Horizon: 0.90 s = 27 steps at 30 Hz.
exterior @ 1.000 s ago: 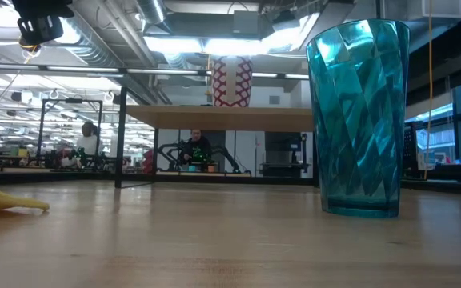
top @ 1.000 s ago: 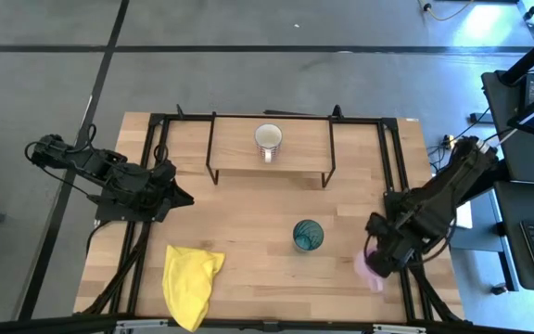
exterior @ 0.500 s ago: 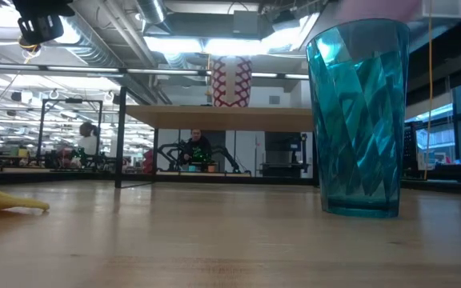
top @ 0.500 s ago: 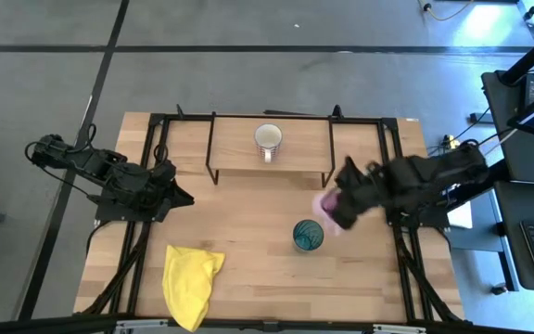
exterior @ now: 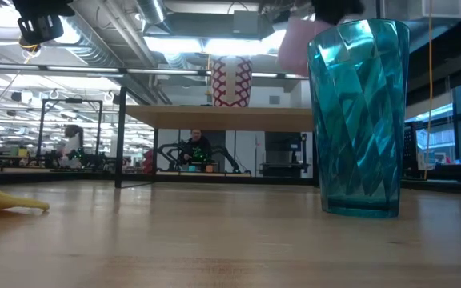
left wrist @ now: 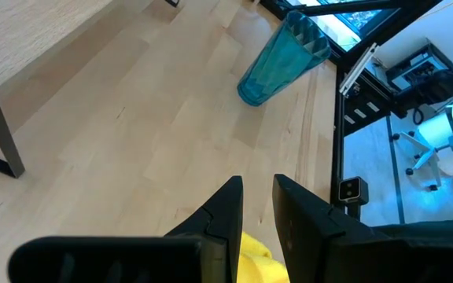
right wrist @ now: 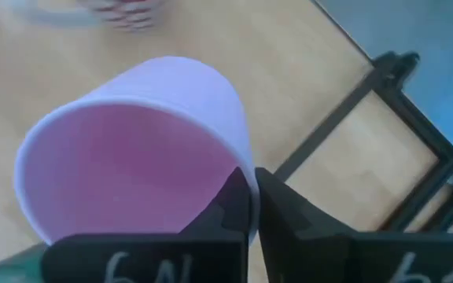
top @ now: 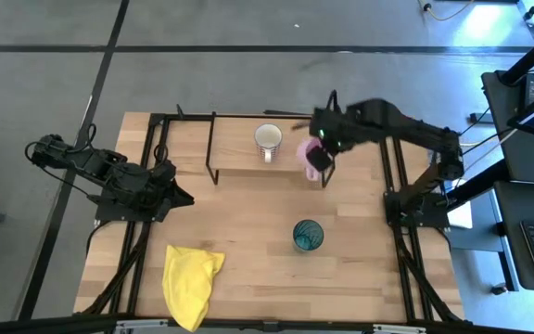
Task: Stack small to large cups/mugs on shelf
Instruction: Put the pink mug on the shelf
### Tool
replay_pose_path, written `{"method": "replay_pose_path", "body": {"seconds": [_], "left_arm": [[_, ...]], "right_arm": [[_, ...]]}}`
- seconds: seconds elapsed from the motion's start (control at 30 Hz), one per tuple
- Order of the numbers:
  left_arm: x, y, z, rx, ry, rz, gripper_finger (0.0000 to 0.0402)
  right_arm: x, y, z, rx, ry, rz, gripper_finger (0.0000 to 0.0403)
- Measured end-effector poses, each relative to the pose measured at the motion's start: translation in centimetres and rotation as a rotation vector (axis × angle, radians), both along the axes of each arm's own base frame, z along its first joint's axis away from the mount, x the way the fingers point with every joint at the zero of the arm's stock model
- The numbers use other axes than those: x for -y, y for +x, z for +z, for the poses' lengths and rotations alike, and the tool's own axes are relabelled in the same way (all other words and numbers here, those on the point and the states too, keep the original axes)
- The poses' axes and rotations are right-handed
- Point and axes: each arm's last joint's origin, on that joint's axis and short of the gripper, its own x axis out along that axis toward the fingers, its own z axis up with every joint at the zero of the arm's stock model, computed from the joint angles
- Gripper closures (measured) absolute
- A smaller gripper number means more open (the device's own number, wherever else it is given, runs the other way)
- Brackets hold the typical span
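Observation:
My right gripper [top: 319, 153] is shut on the pink mug [top: 306, 151] and holds it above the right part of the shelf [top: 235, 153]. The mug also shows in the low view [exterior: 298, 46] and in the right wrist view [right wrist: 132, 149]. The white mug with a red pattern [top: 268, 139] stands on its base on the shelf board [exterior: 230, 118], left of the pink mug. The teal cup [top: 308, 235] stands upright on the table. My left gripper [top: 182, 197] rests slightly open at the table's left, touching nothing. My right gripper holds the pink mug by its wall at the rim [right wrist: 242, 177], one finger inside the mug and one outside. The fingers come from above and from the table's right. The mug hangs below them, clear of the shelf board, its mouth toward the wrist.
A yellow cloth [top: 190, 280] lies near the table's front left. The shelf's black wire legs [top: 211, 172] stand on the table. The table's black frame rails [top: 397, 176] run along both sides. Bare table top lies between shelf and teal cup.
My right gripper has swung from the table's near right corner up and toward the far edge, carrying the pink mug past the teal cup to above the shelf's right part, beside the white mug. It has stayed shut on the mug.

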Motion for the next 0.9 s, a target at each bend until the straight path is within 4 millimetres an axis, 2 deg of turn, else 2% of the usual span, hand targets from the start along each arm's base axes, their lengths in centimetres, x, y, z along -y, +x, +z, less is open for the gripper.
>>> {"method": "replay_pose_path", "body": {"seconds": [0.17,0.33,0.67,0.9], "left_arm": [[0.0,0.0,0.0,0.000,0.000,0.000,0.0335],[0.0,0.0,0.0,0.000,0.005,-0.003,0.0335],[-0.1,0.0,0.0,0.006,0.021,0.024,0.0335],[-0.1,0.0,0.0,0.006,-0.013,0.069,0.0335]], "right_arm": [[4.2,0.5,-1.4,-0.061,0.071,-0.020,0.0389],[6.9,0.6,-2.6,-0.078,0.173,-0.007,0.0389],[7.9,0.7,-3.0,-0.122,0.138,0.061,0.0389],[8.8,1.4,-2.7,0.008,0.144,0.066,0.0389]]}}
